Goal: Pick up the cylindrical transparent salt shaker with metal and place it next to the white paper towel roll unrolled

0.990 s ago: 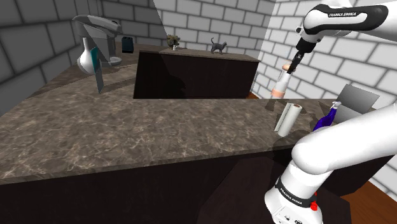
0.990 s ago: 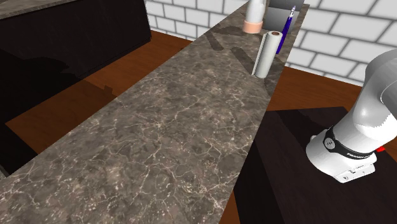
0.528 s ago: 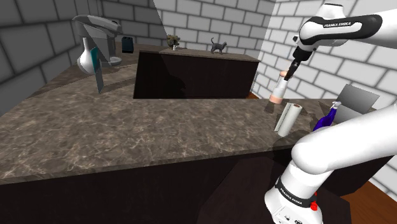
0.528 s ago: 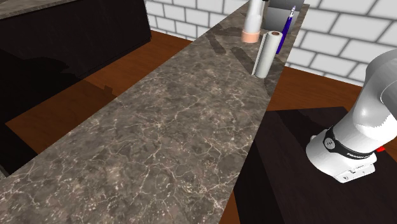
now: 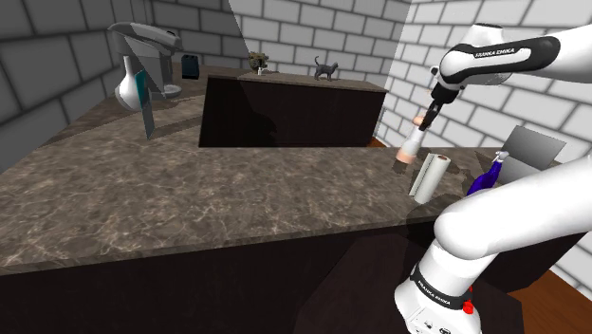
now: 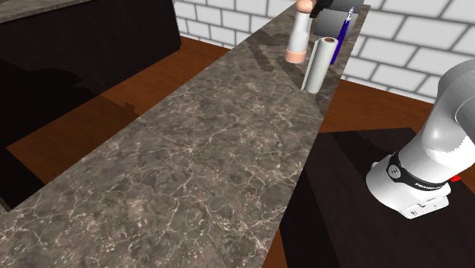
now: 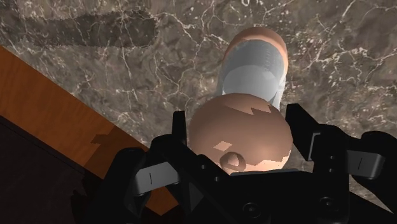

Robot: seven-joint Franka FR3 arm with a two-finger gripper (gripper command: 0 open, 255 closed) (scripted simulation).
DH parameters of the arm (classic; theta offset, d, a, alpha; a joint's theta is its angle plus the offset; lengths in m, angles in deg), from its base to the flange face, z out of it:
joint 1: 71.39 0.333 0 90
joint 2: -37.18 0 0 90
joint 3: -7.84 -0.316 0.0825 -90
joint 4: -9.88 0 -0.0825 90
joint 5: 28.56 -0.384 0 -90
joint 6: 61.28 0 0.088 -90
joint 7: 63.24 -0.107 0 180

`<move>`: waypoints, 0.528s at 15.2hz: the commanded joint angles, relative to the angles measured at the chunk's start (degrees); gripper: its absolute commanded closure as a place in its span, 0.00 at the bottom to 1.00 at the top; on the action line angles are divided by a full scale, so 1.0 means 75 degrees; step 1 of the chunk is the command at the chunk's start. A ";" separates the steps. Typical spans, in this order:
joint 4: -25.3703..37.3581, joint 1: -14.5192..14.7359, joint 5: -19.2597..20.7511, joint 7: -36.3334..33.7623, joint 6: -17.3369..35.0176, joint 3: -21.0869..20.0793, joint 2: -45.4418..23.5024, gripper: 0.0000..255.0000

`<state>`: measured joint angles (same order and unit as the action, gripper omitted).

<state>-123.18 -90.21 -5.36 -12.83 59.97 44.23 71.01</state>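
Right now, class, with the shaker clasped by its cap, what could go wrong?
The gripper clasps the tall, narrow salt shaker only at its cap; if it swings or lands unevenly, it may topple.
The upright paper towel roll stands close beside it; a nudge could tip it.
The edge of the counter is near, so a fall might reach the floor.

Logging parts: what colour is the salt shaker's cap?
Pinkish tan. The salt shaker cap shows best in the wrist view.
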 commanded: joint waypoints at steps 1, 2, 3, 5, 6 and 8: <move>-0.0155 -0.0013 0.0039 -0.0007 0.0193 0.0065 -0.0028 1.00; -0.0244 -0.0020 0.0061 -0.0015 0.0297 0.0096 -0.0043 1.00; -0.0331 -0.0027 0.0082 -0.0023 0.0402 0.0128 -0.0061 1.00; -0.0501 -0.0039 0.0125 -0.0038 0.0614 0.0194 -0.0102 1.00; -0.0584 -0.0043 0.0147 -0.0046 0.0721 0.0229 -0.0126 1.00; -0.0746 -0.0051 0.0188 -0.0059 0.0938 0.0300 -0.0181 1.00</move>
<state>-128.29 -90.66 -4.04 -13.30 66.04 46.07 70.08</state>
